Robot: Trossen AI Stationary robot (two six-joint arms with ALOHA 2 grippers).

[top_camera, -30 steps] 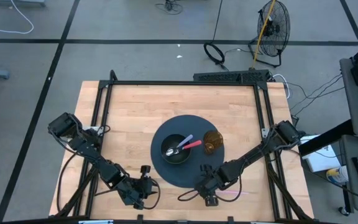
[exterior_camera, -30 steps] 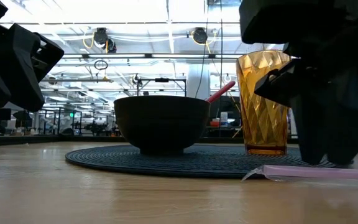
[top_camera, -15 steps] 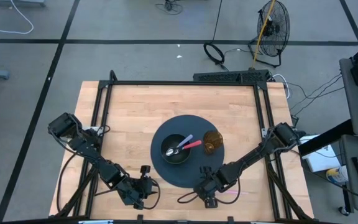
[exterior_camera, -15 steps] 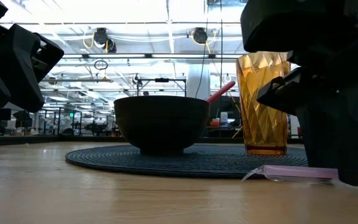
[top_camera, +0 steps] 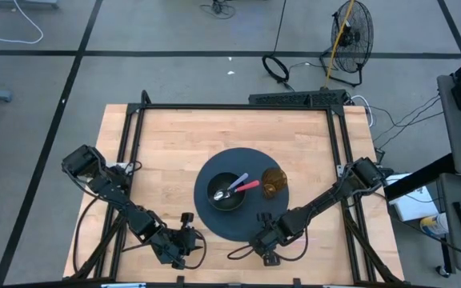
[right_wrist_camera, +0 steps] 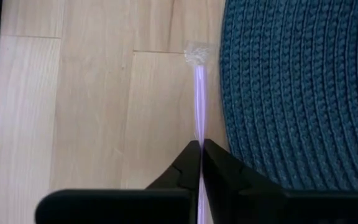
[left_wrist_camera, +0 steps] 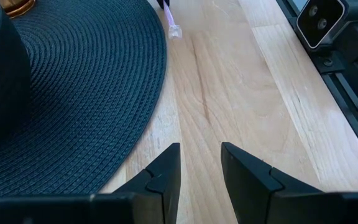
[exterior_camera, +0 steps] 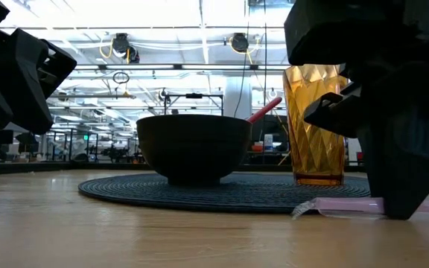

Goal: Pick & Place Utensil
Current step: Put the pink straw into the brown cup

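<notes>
Noted right gripper (right_wrist_camera: 201, 163) low on the wood just off the near edge of the dark round placemat (top_camera: 241, 194), fingers pressed together, pinching a thin pale-purple utensil (right_wrist_camera: 199, 93) lying flat beside the mat's rim. Seen on the mat: black bowl (top_camera: 226, 192) holding a spoon and a pink-handled utensil; amber glass (top_camera: 274, 181) beside it. Left gripper (left_wrist_camera: 201, 168) parked left of the mat, fingers spread, empty.

A thin, pale pink utensil (right_wrist_camera: 199, 102) is lying flat on the wooden counter (right_wrist_camera: 92, 106), just beside the edge of the dark woven placemat (right_wrist_camera: 297, 93). Its clear tip is pointing away, and the right gripper (right_wrist_camera: 201, 163) is pinching it partway along.
</notes>
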